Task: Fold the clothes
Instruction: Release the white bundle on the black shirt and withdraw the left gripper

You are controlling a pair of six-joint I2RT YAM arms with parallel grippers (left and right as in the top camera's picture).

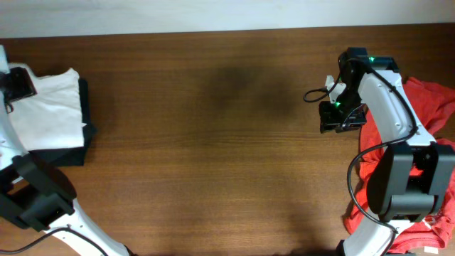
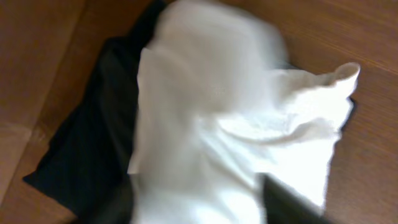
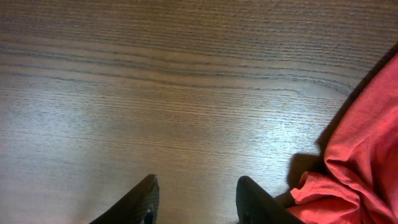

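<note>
The white T-shirt [image 1: 46, 107] lies folded at the far left of the table, on top of a black garment [image 1: 70, 153]. Its print is hidden. My left gripper [image 1: 18, 84] hovers over the shirt's left part. In the blurred left wrist view the white T-shirt [image 2: 211, 124] fills the middle, and the left gripper [image 2: 196, 202] has its dark fingers wide apart with white cloth showing between them. My right gripper [image 1: 333, 117] is open and empty above bare wood, far from the shirt; its fingers also show in the right wrist view [image 3: 196, 190].
A red-orange T-shirt [image 1: 426, 107] lies crumpled at the right edge, just right of the right gripper; it also shows in the right wrist view [image 3: 367, 143]. The black garment [image 2: 87, 143] sticks out from under the white shirt. The wooden table [image 1: 213, 142] spans the view.
</note>
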